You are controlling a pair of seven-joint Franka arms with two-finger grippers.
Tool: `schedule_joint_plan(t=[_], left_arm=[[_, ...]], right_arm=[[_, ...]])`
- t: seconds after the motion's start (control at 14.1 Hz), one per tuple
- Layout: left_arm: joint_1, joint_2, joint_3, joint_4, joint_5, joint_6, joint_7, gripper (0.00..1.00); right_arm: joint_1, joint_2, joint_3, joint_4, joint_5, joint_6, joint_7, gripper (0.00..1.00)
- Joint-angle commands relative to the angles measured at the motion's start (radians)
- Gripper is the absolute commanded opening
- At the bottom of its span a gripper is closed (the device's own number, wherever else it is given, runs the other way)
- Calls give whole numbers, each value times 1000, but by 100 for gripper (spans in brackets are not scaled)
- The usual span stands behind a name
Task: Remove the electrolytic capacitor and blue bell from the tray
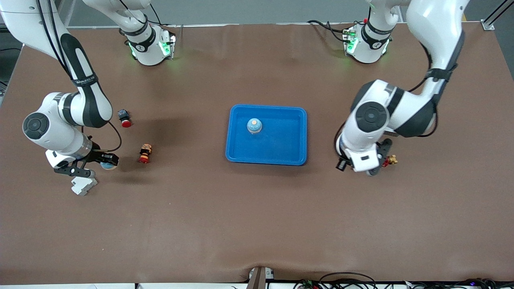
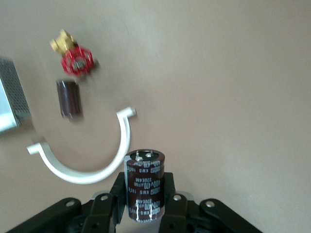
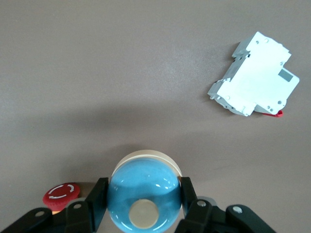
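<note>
My left gripper (image 1: 376, 167) is shut on a dark brown capacitor (image 2: 144, 182), held upright between the fingers (image 2: 144, 188), well above the table toward the left arm's end. A second brown capacitor (image 2: 68, 98) lies on the table close by. My right gripper (image 1: 105, 163) is shut on a blue bell (image 3: 144, 196) with a cream button, low over the table toward the right arm's end; the bell's edge shows in the front view (image 1: 108, 165). Another blue bell (image 1: 254, 125) stands in the blue tray (image 1: 297, 154) at the table's middle.
A white curved clamp (image 2: 97, 170), a red-handled brass valve (image 2: 76, 62) and a perforated metal box (image 2: 8, 97) lie by the left gripper. A white circuit breaker (image 3: 255, 75), a red push button (image 1: 125, 119) and a red-and-yellow part (image 1: 145, 153) lie near the right gripper.
</note>
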Motion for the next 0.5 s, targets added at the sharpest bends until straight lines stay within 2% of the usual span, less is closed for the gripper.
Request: schedule_joint_plan(t=[0.0,0.43], left_arm=[[83,-38,-13,-40,-20,-10,156,0],[262,-23,-11,-54,-7,-3,454,0]], right_arm=[[-29,12,23,-32,9,49,-11,0],[-29,69,23,-35,22,100,-11,0]])
